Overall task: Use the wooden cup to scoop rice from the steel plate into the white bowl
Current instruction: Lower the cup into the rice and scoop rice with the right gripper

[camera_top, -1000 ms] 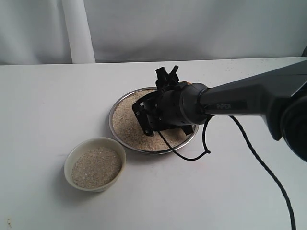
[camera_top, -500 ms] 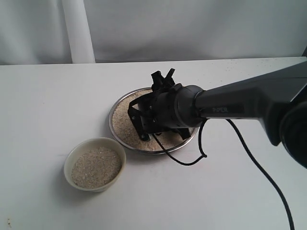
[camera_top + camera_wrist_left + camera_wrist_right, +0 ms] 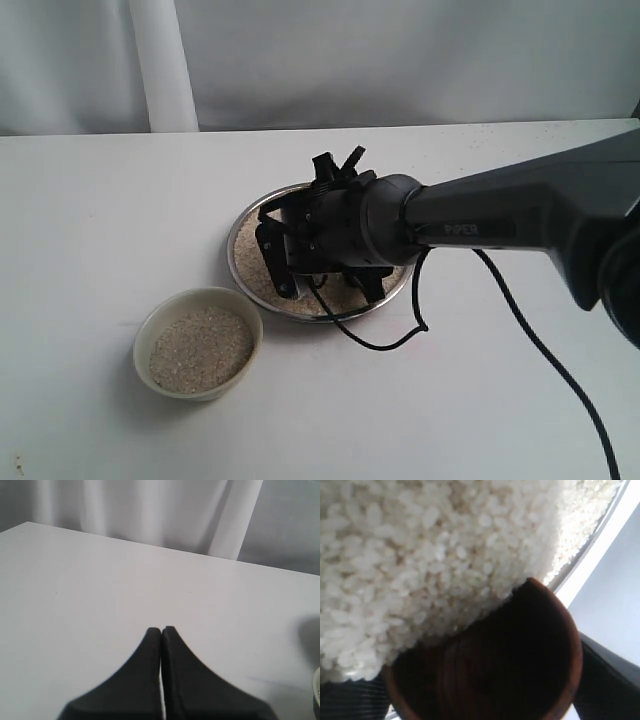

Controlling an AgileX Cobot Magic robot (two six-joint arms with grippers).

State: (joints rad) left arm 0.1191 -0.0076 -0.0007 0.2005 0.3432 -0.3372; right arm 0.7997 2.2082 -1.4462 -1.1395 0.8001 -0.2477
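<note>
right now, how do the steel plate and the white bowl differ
The steel plate is wide, shallow, shiny metal; the white bowl is smaller, deeper and cream-white. The wooden cup is pressed into the steel plate's rice; nothing is at the white bowl. In the exterior view the steel plate sits behind and to the right of the white bowl, apart from it. Both are round and hold rice.
</note>
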